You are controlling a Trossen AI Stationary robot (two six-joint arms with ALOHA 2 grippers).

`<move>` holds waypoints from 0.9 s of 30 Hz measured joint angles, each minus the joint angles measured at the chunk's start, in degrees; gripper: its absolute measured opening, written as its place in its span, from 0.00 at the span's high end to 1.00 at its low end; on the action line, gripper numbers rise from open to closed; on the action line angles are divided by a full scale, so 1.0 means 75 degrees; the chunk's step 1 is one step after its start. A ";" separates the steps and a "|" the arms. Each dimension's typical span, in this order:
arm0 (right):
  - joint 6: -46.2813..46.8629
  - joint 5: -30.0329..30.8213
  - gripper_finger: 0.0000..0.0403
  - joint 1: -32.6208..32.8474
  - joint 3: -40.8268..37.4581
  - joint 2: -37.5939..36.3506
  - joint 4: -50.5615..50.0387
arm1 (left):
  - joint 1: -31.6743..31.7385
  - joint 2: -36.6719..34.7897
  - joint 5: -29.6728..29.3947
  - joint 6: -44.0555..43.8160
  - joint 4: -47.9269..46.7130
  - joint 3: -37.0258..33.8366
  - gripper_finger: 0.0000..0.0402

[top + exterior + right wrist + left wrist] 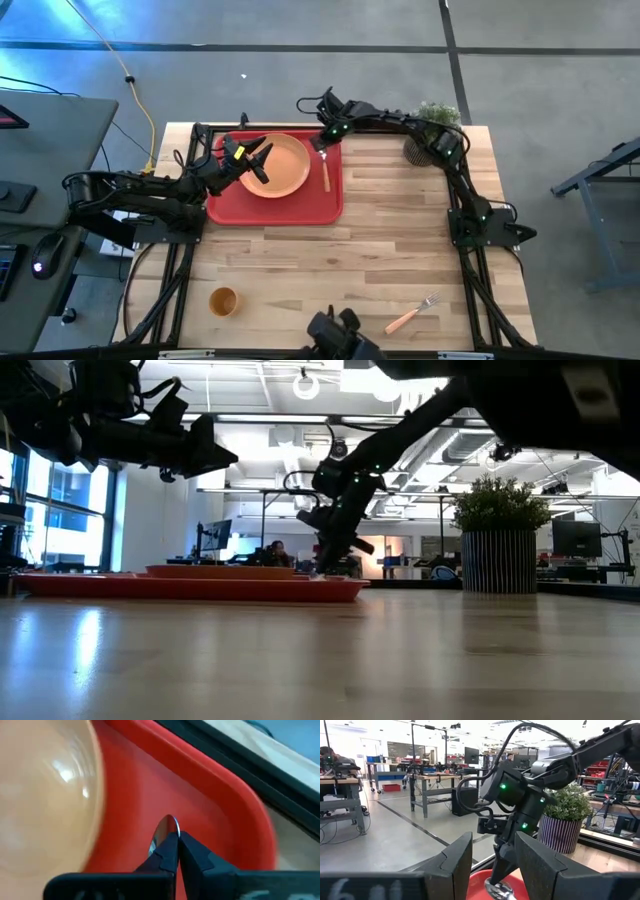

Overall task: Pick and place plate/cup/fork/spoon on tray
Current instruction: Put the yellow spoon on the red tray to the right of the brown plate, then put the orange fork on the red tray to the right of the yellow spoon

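The red tray lies at the table's far left. The orange plate sits on it. The spoon lies on the tray's right part, handle toward the near edge, bowl at the far end. My right gripper points down at the bowl and is shut on it. My left gripper hovers open and empty over the plate's left part. The cup stands on the bare table near the front left. The fork lies near the front edge. My right gripper is shut on the spoon's silver bowl, which shows just past and beside the fingertips. The fingers come from above, slanting down from the far side. The spoon's handle lies on the tray. How the bowl sits between the fingers is hidden.
A potted plant stands at the far right corner, behind my right arm. The wood between the tray and the front edge is open. The tray's raised rim runs just beyond the spoon.
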 joint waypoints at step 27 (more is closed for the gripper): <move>-0.0673 0.0522 0.55 0.0379 0.0000 -0.0741 -0.1727 | 0.0001 0.0000 0.0404 -0.0077 -0.0196 0.0000 0.65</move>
